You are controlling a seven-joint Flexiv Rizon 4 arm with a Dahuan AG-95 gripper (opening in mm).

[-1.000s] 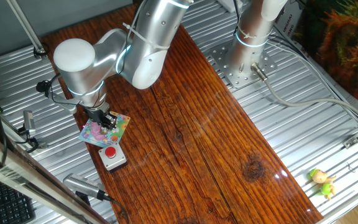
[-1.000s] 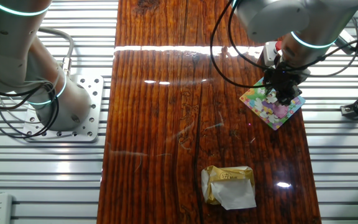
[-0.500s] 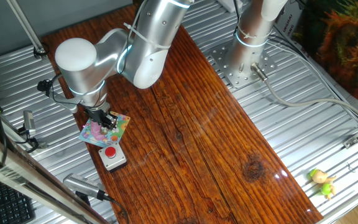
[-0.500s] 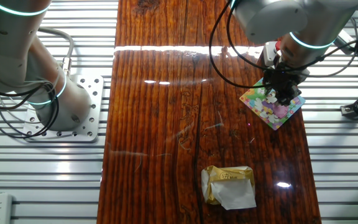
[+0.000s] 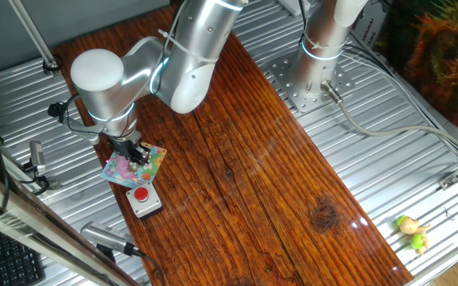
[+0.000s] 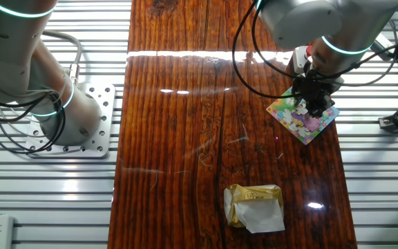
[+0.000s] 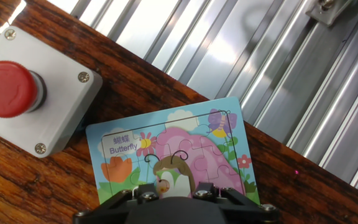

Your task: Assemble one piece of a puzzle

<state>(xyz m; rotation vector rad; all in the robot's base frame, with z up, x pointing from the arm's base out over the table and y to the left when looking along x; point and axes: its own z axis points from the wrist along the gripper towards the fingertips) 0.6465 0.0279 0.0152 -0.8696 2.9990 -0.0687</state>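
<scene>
1. Wooden, dark reddish-brown and strongly grained, the glossy tabletop (image 5: pixel 245 167) runs between ribbed silver metal panels (image 5: pixel 388 151) on either side, as we see in both fixed views.
2. We count one grey plastic box with a round red button (image 7: pixel 23 93); in the hand view it sits at the left, its corner just beside the puzzle's corner, though we cannot tell whether they touch.
3. We see one puzzle, a small flat square board with a pastel cartoon picture (image 7: pixel 173 155), lying flat on the wood near the table's edge; its label reads "Butterfly", and interlocking piece outlines cross the pink shape.
4. We find the black two-finger gripper (image 6: pixel 314 104) directly over the puzzle, its body filling the lower rim of the hand view.
5. We cannot tell how far its fingers are parted, nor whether they touch or hold anything.
6. We count one crumpled gold-and-white wrapper-like object (image 6: pixel 254 206) on the wood, well apart from the puzzle.
7. We count one small yellow-green toy figure (image 5: pixel 412 230) on the ribbed metal at the far right.
</scene>
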